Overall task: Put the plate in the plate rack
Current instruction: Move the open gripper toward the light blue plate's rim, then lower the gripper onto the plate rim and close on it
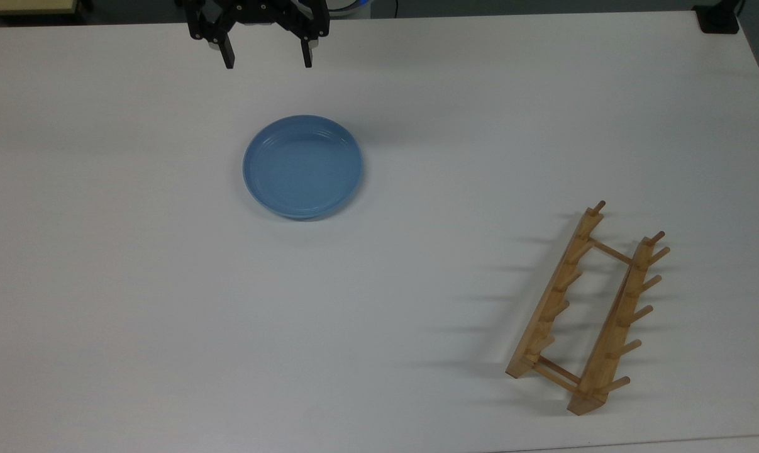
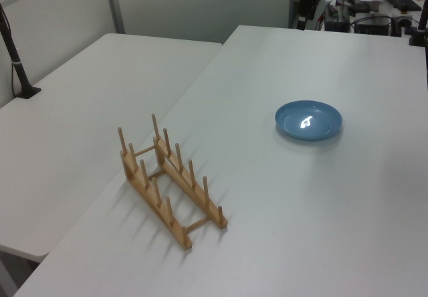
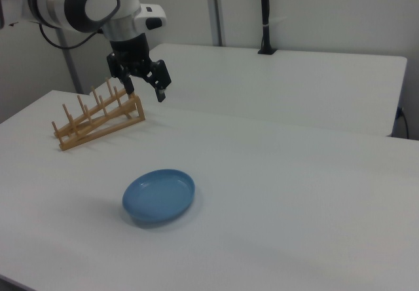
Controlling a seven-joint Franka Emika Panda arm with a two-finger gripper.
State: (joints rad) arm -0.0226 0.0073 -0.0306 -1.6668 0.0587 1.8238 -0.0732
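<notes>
Plate, top view: I see the light-blue plate (image 1: 303, 167) lying flat, rim up, on the white table (image 1: 134, 283), left of centre in the top view.
Gripper, top view: my gripper (image 1: 267, 61) hangs at the upper edge of the top view, fingers spread wide and holding nothing; the plate sits below it in the top view, slightly to the top view's right, apart from both fingertips.
Rack, top view: the plate rack (image 1: 587, 311) stands at the top view's lower right, well apart from the plate, with no plate between its pegs.
Plate, left view: the plate (image 2: 308, 120) rests right of centre in the left view, with a bright glare spot inside it.
Rack, left view: the plate rack (image 2: 168, 179) stands to the left view's lower left, pegs upright.
Gripper, right view: my gripper (image 3: 145, 93) is raised above the table (image 3: 294, 193), fingers apart and empty, in front of the plate rack (image 3: 97, 117) as the right view shows it.
Plate, right view: the plate (image 3: 159, 196) lies on the table lower in the right view, farther from the camera than the gripper, untouched.
</notes>
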